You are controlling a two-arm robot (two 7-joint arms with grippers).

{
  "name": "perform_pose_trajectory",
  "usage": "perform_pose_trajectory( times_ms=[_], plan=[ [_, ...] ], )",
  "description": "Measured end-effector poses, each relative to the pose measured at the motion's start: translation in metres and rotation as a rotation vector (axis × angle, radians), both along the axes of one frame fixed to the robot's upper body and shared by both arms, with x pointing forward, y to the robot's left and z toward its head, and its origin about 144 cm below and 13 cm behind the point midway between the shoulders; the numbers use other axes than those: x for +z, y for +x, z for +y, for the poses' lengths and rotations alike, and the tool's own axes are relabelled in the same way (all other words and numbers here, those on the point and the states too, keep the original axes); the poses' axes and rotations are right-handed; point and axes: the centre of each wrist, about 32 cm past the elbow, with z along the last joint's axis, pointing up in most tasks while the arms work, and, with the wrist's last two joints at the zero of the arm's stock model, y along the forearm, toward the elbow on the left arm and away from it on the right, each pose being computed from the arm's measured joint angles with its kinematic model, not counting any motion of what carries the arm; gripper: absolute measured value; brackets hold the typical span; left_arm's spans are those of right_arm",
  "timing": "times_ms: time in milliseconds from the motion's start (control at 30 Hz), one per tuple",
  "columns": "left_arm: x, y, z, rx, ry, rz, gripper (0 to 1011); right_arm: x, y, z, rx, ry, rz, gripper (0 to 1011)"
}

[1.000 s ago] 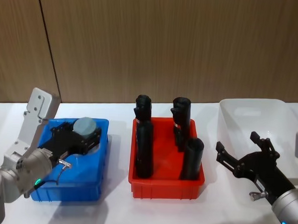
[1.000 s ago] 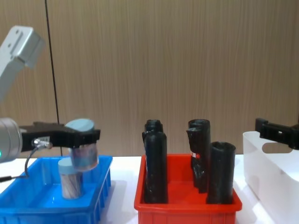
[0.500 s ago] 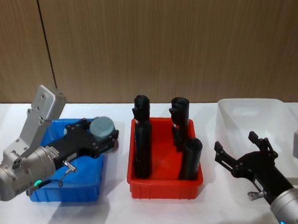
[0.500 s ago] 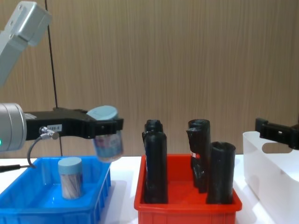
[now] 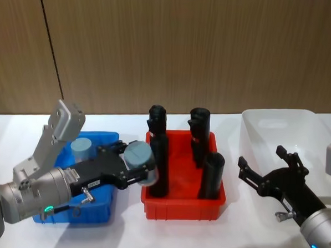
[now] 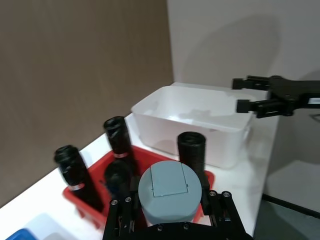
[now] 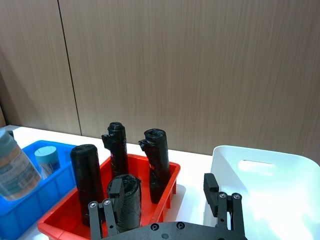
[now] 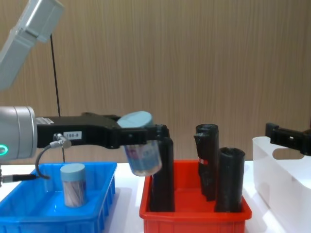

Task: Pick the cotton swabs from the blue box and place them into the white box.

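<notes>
The left gripper [image 5: 134,162] is clamped around one jar of cotton swabs [image 8: 144,156], holding it just under the lid. The jar hangs in the air, tipped a little, over the red bin's left edge and the strip of bare table between it and the blue box [image 8: 58,225].

It looks like a light thing with a stiff, smooth plastic wall, so I would guess it slips more easily than it breaks. The best grip is probably across the round body below the lid, since the lid might pop off if pinched.

The blue box sits toward the left edge of the tabletop with one more jar [image 5: 81,147] standing upright in it. The red bin in the middle holds four tall black rolls [image 5: 212,176], all on end. The held jar will have to pass above them.

The white box [image 5: 277,116] is at the right edge, and I can see nothing lying in it. The right gripper [image 5: 264,162] hovers at its near left corner with its fingers spread wide and nothing between them.
</notes>
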Motion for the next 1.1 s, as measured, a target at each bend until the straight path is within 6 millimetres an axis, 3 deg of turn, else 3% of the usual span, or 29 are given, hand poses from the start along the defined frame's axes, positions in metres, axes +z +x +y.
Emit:
perform_pose_trajectory(
  times_ms=[467,1100],
  plan=[
    [-0.0027,0.0065,-0.0061,-0.216,-0.027,0.023,668,0.0000,0.0000,0.0000,0.000,0.000,0.000,1002],
    [-0.0027,0.0049,-0.0076,-0.270,-0.035,0.016,668,0.0000,0.0000,0.0000,0.000,0.000,0.000,1002]
  ],
)
